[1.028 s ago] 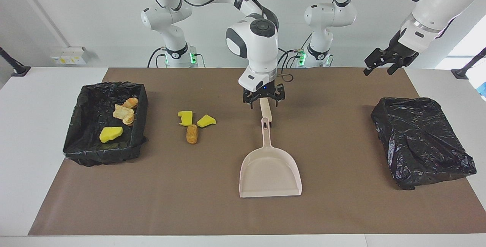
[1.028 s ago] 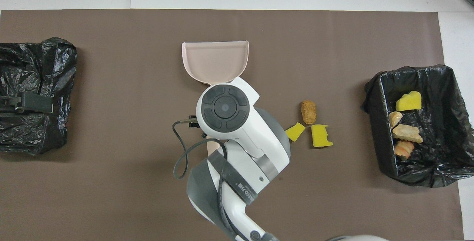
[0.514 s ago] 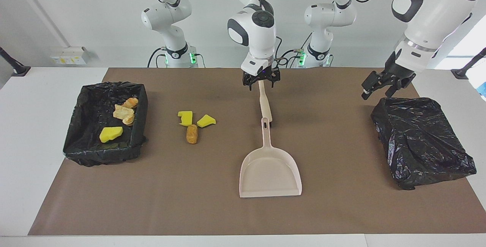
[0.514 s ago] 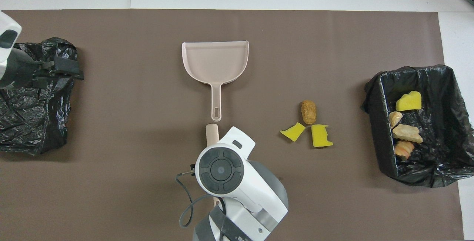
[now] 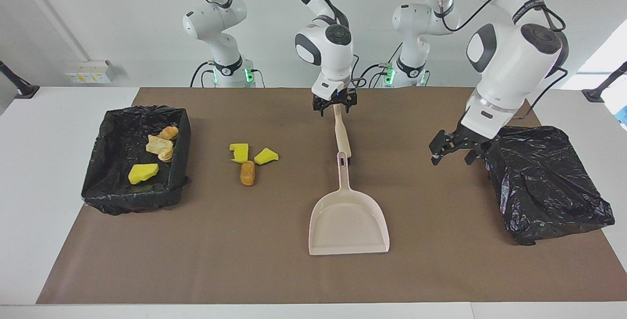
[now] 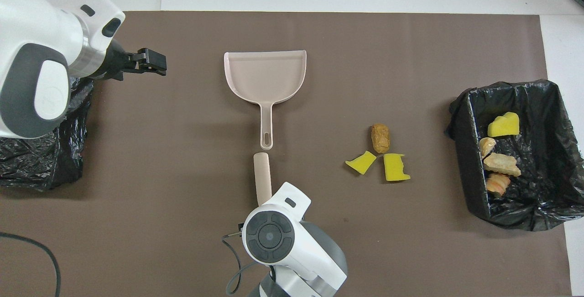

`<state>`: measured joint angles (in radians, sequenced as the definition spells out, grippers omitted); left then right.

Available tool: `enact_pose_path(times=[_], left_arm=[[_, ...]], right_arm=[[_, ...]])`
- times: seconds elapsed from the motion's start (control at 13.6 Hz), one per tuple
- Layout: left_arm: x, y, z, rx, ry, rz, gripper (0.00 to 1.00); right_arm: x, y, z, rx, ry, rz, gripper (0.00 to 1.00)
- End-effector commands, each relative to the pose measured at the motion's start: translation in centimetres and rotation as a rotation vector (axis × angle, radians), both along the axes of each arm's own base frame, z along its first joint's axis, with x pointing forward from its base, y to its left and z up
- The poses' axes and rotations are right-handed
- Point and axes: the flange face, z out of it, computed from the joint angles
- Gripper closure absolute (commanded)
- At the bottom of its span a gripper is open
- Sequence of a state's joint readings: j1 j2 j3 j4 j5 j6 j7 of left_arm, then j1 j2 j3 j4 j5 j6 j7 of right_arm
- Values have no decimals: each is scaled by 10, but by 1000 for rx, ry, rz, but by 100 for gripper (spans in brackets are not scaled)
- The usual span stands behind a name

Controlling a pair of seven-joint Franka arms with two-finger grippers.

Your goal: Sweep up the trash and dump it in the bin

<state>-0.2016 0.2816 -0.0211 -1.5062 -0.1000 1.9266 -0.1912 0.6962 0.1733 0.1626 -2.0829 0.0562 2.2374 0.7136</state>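
Right gripper (image 5: 334, 107), seen from the facing camera, hangs low with its fingers spread wide over the robot-side end of the beige brush (image 5: 341, 135). Left gripper (image 5: 450, 155), equally wide and empty, hovers over the brown mat (image 5: 441, 260) just beside one crumpled black bag (image 5: 543, 182). A white table (image 5: 39, 186) frames the mat; the wall is white.

From overhead: one dustpan (image 6: 264, 75) lies farther from the robots than the brush. Three trash pieces (image 6: 380, 138) sit on the mat, two yellow and one orange-brown. Four more (image 6: 501, 162) lie in the black-lined bin (image 6: 467, 151) at the right arm's end.
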Motion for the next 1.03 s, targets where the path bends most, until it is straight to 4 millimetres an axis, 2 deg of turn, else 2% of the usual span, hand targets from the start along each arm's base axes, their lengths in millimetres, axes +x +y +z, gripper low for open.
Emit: enact_pose_path(times=[0.0,0.07,0.22,0.37,0.44,0.51,0.66,0.81,0.95], left_arm=[[3,-59,-27,45,20,-84,0],[3,-71,-38,51,23,-101,0],[4,-74,-37,36,5,-100,0],[-1,-105,-59,38,21,-88,0],[3,-110,-68,28,11,-77,0],[3,-113,-73,27,9,-84,0],[-6,-136,-92,27,21,-129,0],[-16,-149,-103,34,35,-163,0],[-28,-165,-114,40,53,-205,0]], right_arm=[[-3,0,-8,34,25,-39,15],[-4,-1,-9,36,28,-33,23],[-4,0,-9,38,32,-28,44],[-10,3,-9,38,48,-24,71],[-11,4,-9,34,53,-23,90],[-11,6,-6,28,60,-19,100],[-9,12,6,16,77,-13,100],[-11,10,12,7,87,-12,100],[-12,0,36,1,92,-44,100]])
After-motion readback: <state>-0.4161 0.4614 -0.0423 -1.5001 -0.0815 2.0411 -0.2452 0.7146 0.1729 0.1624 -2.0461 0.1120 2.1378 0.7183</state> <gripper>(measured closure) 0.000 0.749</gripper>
